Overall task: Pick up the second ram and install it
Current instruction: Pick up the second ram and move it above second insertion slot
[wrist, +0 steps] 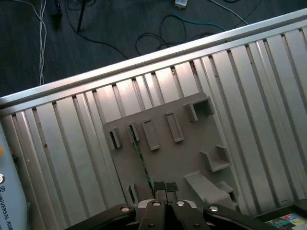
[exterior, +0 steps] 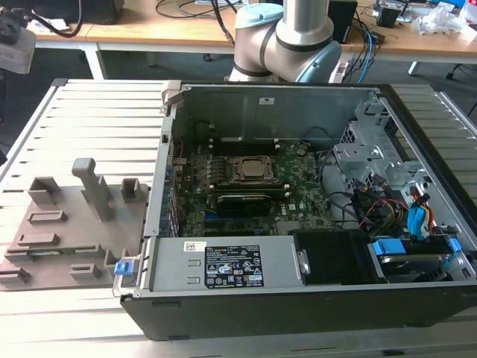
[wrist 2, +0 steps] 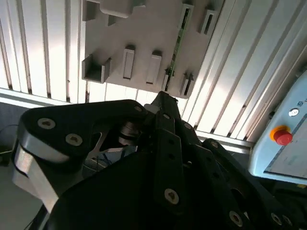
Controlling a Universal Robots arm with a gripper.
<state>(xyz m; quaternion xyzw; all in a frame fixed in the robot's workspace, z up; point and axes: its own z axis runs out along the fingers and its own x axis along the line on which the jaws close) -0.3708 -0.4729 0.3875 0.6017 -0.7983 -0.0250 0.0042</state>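
Gripper (wrist: 165, 187) high over the grey holder tray (wrist: 192, 143) in the first wrist view, pointing down at it, pads pressed together with nothing seen between them. Tray flat on the slatted table (wrist: 249, 96). Second ram (wrist: 140, 155) on edge in a narrow slot of the tray, one end in line with the fingertips in the view but far below them, not touching them.

Second wrist view: holder tray (wrist 2: 144, 33) beyond the black gripper body. Second ram (wrist 2: 176, 45) a thin green strip between two small end brackets, one fingertip (wrist 2: 162, 99) aimed at its near end. Pendant (wrist 2: 288, 158) with a red button beside the slats.

Exterior view: holder tray (exterior: 74, 239) on the table at the exterior view's left, just beside the open computer case (exterior: 298, 313). Inside the case, green motherboard (exterior: 298, 186) with the CPU socket (exterior: 253, 170) near its middle, cables and drive bays toward the exterior view's right. Arm (exterior: 298, 30) rising from its base behind the case.
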